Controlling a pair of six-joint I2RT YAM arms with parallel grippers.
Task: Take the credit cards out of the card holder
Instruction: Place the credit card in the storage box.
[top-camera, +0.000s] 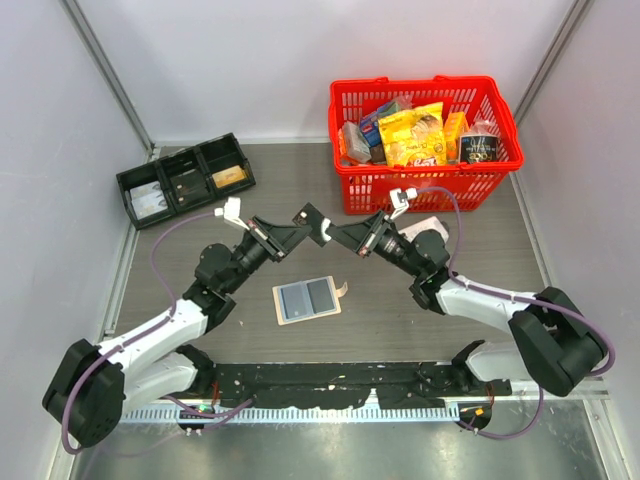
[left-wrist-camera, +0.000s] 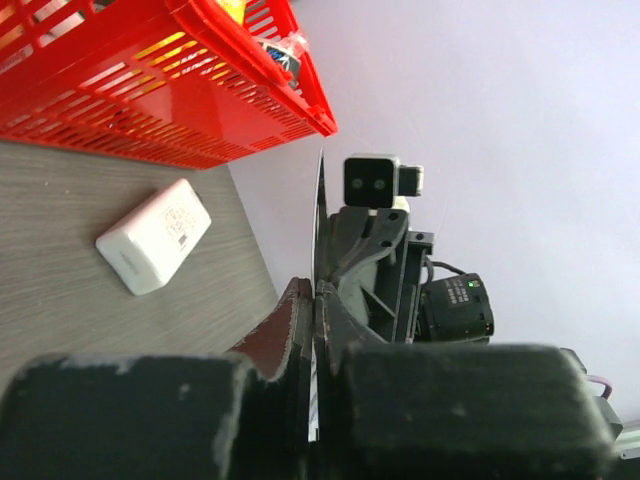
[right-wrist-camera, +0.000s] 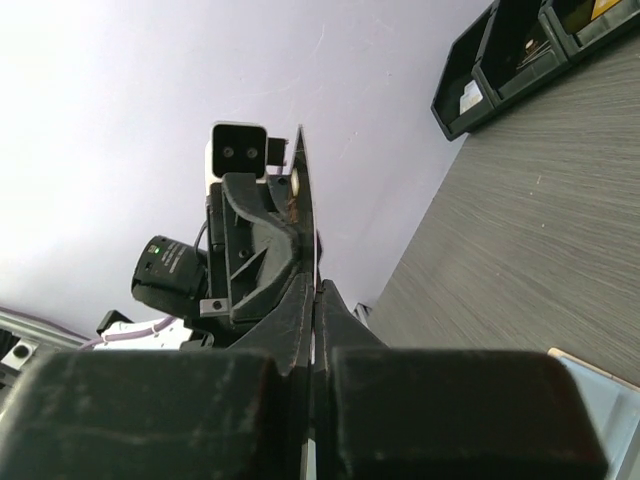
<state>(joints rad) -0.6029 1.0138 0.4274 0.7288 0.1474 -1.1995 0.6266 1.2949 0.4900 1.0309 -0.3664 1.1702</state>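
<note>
Grey wood-grain tabletop (top-camera: 290, 180) is occupied by the open, flat tan card holder (top-camera: 306, 299), while at twelve o'clock of it one thin credit card (left-wrist-camera: 320, 210), judged already extracted, is pinched by both the left gripper (top-camera: 318, 226) and the right gripper (top-camera: 342, 237); whether cards remain inside cannot be told.

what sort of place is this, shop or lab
Most likely a robot lab test cell, not a shop: left arm and right arm bolted to a grey table, plain walls around, staged props like a red basket of snacks and black tray.
</note>
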